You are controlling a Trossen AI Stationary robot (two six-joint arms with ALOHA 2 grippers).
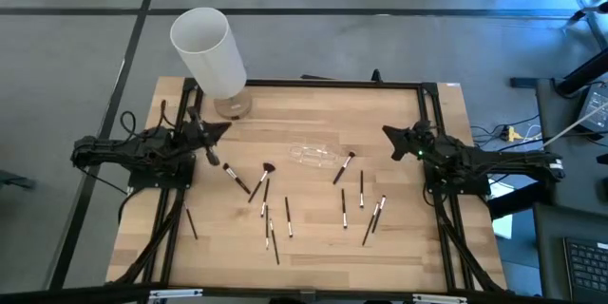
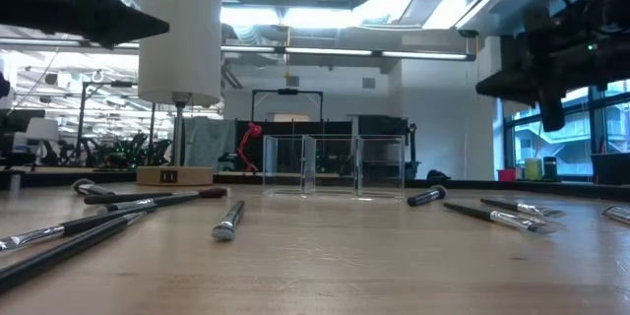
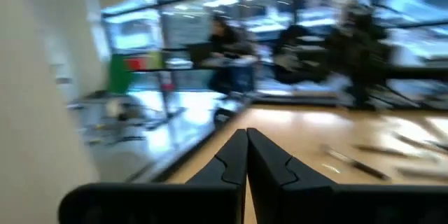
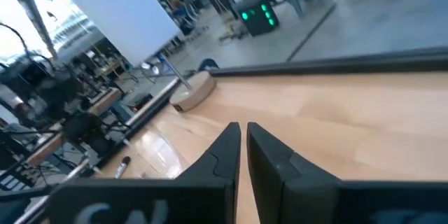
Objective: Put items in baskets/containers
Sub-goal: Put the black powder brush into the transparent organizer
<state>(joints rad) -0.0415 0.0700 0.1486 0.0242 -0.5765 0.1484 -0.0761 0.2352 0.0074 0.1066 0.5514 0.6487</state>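
Observation:
Several thin dark brushes and sticks (image 1: 287, 216) lie flat and scattered on the wooden table; in the low view they show too (image 2: 227, 221). One fluffy-tipped brush (image 1: 262, 181) lies left of centre. Another brush (image 1: 343, 167) lies by the clear organizer (image 1: 313, 155), which stands mid-table and looks empty in the low view (image 2: 335, 167). My left gripper (image 1: 220, 130) hovers shut at the table's left side, raised above the wood (image 3: 246, 134). My right gripper (image 1: 388, 134) hovers shut at the right side (image 4: 243, 127). Neither touches anything.
A tall white cylinder (image 1: 210, 50) on a round base (image 1: 233, 106) stands at the far left corner, close to my left gripper. A dark frame (image 1: 332, 84) rims the table. Bare wood (image 1: 313, 114) lies between the grippers, beyond the organizer.

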